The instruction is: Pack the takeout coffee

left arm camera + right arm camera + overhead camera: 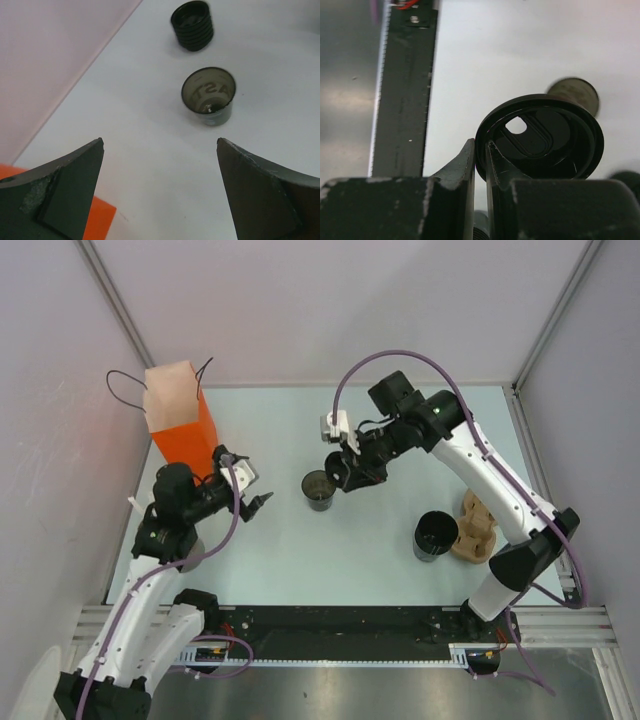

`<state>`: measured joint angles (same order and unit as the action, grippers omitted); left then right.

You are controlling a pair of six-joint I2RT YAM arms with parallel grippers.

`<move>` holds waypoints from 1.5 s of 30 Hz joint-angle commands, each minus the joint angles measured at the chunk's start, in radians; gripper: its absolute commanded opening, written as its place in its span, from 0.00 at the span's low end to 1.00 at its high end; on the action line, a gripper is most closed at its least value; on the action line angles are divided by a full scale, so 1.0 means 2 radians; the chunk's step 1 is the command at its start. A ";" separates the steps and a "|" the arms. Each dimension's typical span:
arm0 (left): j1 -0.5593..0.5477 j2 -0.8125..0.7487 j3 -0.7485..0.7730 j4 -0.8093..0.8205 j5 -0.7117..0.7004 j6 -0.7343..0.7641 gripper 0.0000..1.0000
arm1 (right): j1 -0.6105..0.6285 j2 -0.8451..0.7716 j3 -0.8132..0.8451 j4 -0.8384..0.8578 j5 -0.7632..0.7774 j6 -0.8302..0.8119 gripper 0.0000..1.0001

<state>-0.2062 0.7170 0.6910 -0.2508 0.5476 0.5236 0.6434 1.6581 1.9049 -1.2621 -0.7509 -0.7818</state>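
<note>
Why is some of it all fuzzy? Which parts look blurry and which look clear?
Right wrist view: the lid pinched in the right gripper is fairly sharp, but the round shape behind it is smeared out of focus. Left wrist view: the open cup is clear enough to show letters inside. Top view: even light, only soft shadows on the table.

The right gripper [480, 150] has its dark jaws almost together, pinching the near rim of a round black plastic lid [540, 137]. The lid stands on edge just beyond the jaws. Its hollow underside faces the camera, and the pale worktop [520, 45] shows through its small sip hole. Past the lid, up and to the right, a blurred round olive-grey shape [575, 91] peeks out. Left of the jaws runs a long black bar with fine white tick marks [402, 100].
</note>
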 commanded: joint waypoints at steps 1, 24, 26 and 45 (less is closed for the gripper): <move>0.000 0.019 0.051 -0.040 0.169 0.105 1.00 | 0.023 -0.044 -0.009 -0.117 -0.070 -0.084 0.14; -0.052 0.166 0.187 -0.181 0.428 0.358 1.00 | 0.081 -0.065 -0.063 -0.125 -0.192 -0.123 0.14; -0.053 0.178 0.197 -0.185 0.436 0.361 1.00 | 0.092 -0.061 -0.063 -0.125 -0.192 -0.125 0.14; -0.112 0.181 0.211 -0.287 0.484 0.429 0.74 | 0.111 -0.028 -0.017 -0.125 -0.178 -0.112 0.14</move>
<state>-0.4053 1.0924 1.0737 -0.8082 1.3994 1.2915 0.8619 1.6142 1.8168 -1.3468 -1.0966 -1.0138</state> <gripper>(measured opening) 0.794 0.145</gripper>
